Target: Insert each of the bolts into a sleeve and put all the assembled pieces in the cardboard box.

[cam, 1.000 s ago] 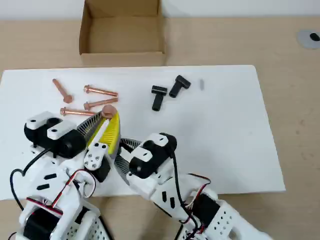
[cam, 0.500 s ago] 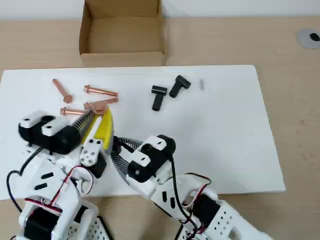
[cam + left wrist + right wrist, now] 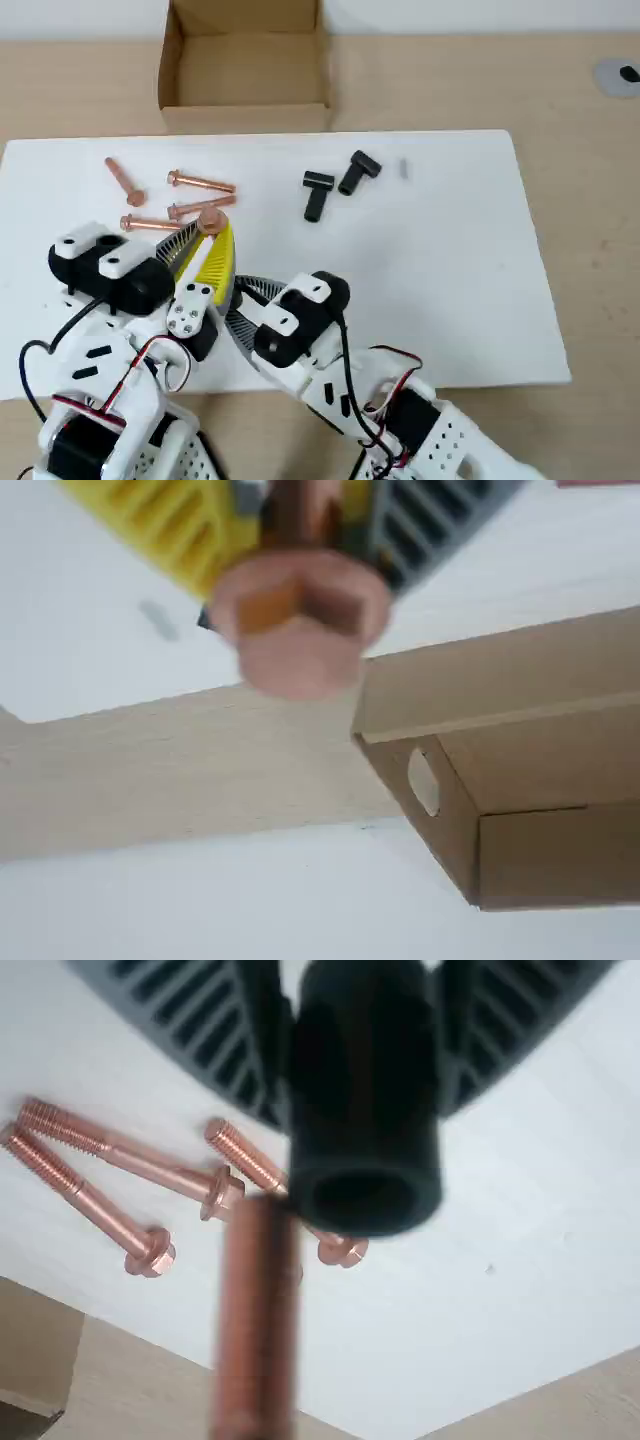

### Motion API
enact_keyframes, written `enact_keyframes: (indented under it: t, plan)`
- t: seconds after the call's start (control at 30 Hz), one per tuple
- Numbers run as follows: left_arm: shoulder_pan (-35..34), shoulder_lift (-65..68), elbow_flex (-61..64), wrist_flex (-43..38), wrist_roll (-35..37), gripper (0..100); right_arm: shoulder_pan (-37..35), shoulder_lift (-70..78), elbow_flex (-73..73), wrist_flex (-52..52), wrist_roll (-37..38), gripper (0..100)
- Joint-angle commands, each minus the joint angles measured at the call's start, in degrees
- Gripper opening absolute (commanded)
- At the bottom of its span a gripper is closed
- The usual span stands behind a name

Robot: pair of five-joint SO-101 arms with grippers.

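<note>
Bolts in copper colour lie loose on the left part of a white sheet spread over the desk. Four of them rest there close together. A fifth bolt is clamped between the left arm's fingers, one yellow and one grey. Its flanged head points toward the far side, just near of the loose ones.

The right arm's fingers, dark and ribbed, are clamped on a black sleeve with its open bore facing the wrist camera. The held bolt's threaded shank crosses just beside that bore's mouth and is not inside it. Two more black sleeves lie near each other at the middle of the sheet, well right of the bolts.

The cardboard box stands on the far side of the desk, just beyond the sheet's far edge. It is open at the top with its bare brown floor showing. One side wall has a round hole.

A small grey mark on the sheet right of the sleeves is too small to read. A grey disc sits at the desk's far right edge.
</note>
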Motion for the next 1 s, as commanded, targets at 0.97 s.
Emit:
enact_keyframes:
  t: [0.97]
  plan:
    - [0.88,-0.4,-8.26,8.35,5.19,1,1.1,-0.92,0.04,-1.49,0.62,1.0]
